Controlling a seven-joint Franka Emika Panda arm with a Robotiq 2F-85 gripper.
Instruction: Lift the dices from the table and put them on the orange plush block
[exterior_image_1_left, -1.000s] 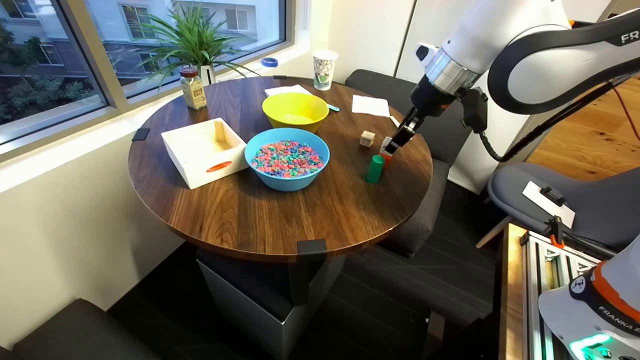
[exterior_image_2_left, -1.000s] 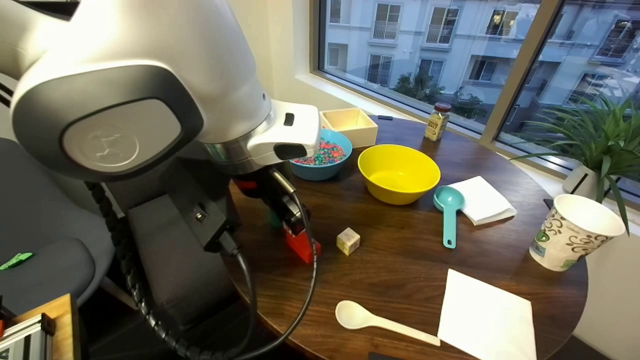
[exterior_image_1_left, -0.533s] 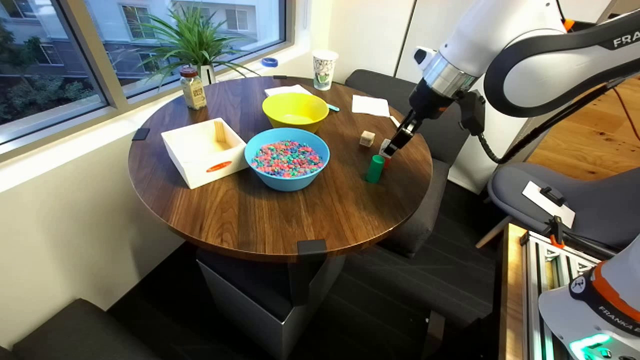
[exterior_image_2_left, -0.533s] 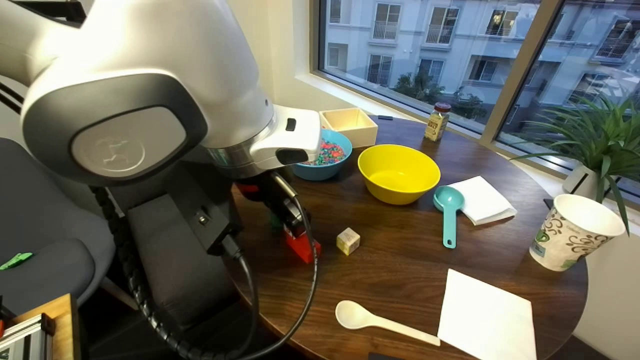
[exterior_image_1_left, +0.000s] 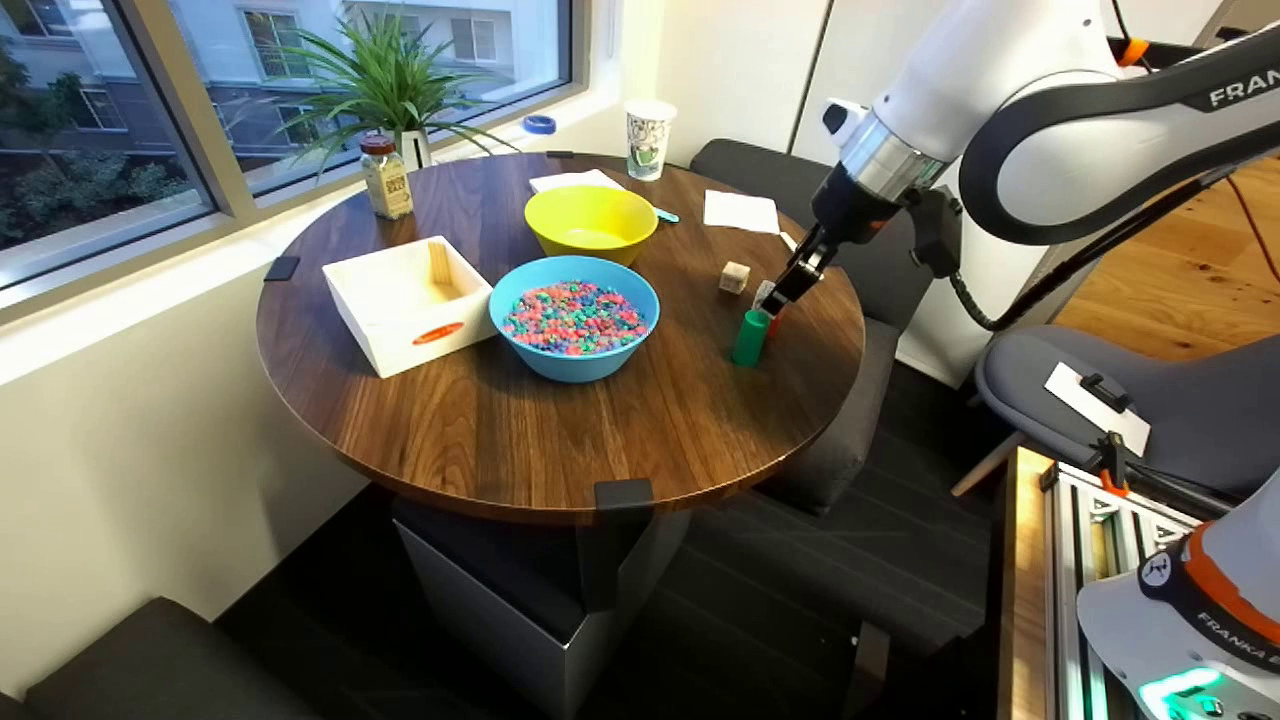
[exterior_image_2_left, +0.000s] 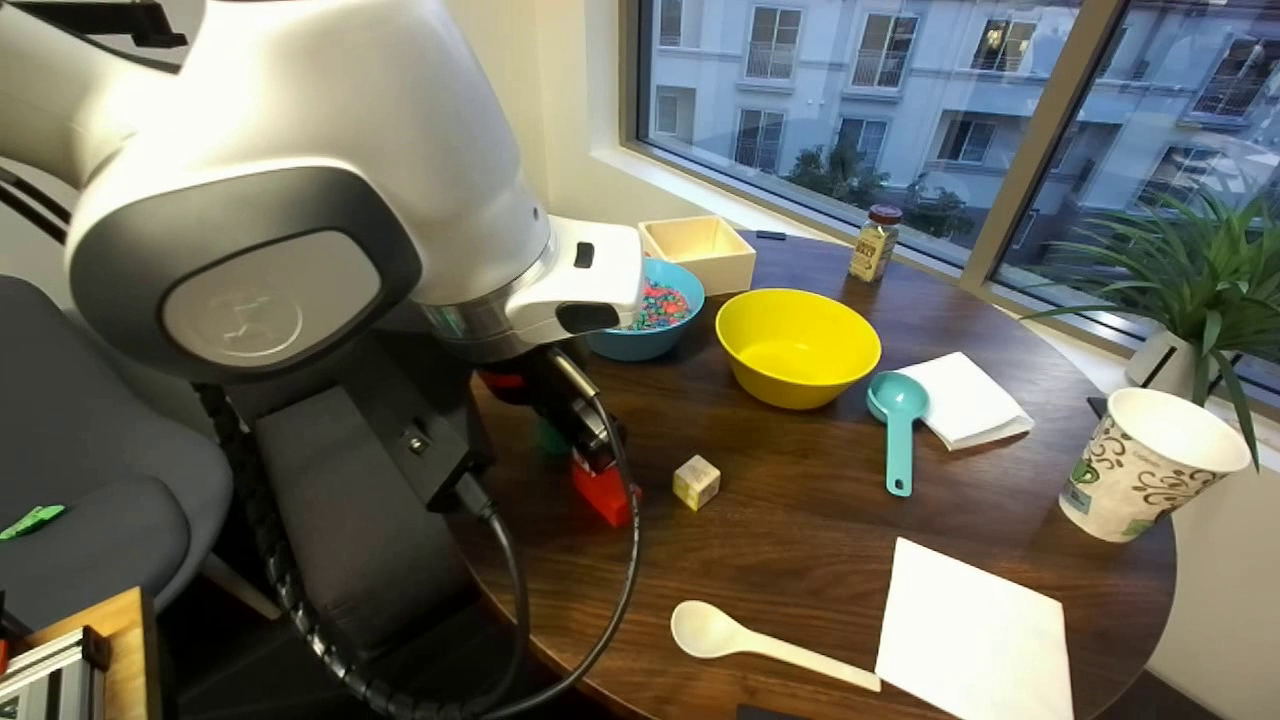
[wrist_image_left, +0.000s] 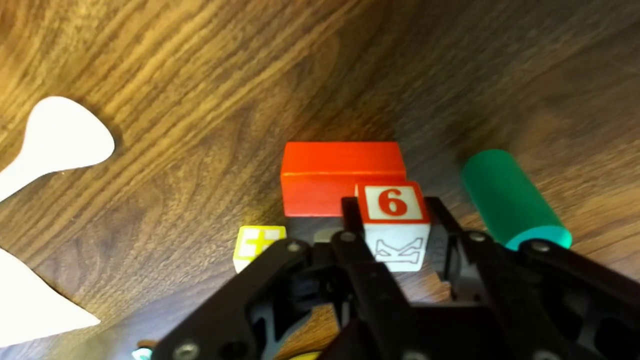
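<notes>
Plainly, the claw (wrist_image_left: 394, 214) grips the red die (wrist_image_left: 395, 237) by opposite faces, near the block (wrist_image_left: 330, 175), toward one edge of the counter (exterior_image_1_left: 600, 440); the yellow die (exterior_image_2_left: 696, 482) lies farther from that edge. Both are presumably light, stiff and slippery: best pinched squarely at mid-face, lest they twist.

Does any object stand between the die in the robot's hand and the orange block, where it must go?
Nothing visible stands between the die and the orange block; the green cylinder is off to one side.
</notes>
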